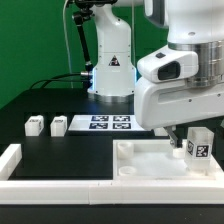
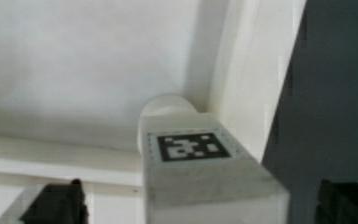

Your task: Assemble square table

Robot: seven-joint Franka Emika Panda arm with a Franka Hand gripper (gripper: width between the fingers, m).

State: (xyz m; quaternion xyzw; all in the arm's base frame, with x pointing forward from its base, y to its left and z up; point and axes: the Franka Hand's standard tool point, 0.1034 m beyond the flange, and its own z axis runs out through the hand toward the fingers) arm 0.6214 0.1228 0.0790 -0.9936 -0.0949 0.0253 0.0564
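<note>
The gripper [image 2: 197, 205] stands wide open, its dark fingertips [image 2: 51, 203] on either side of an upright white leg [image 2: 194, 150] and clear of it, holding nothing. The leg stands on the square tabletop panel [image 1: 140, 165], near its edge on the exterior view's right. Its tag is a black-and-white pattern with no readable writing. On the black table [image 1: 60, 150], two more legs [image 1: 35, 124] sit just beside the marker board [image 1: 105, 123], and a white border rail [image 1: 50, 185] runs along the near edge.
</note>
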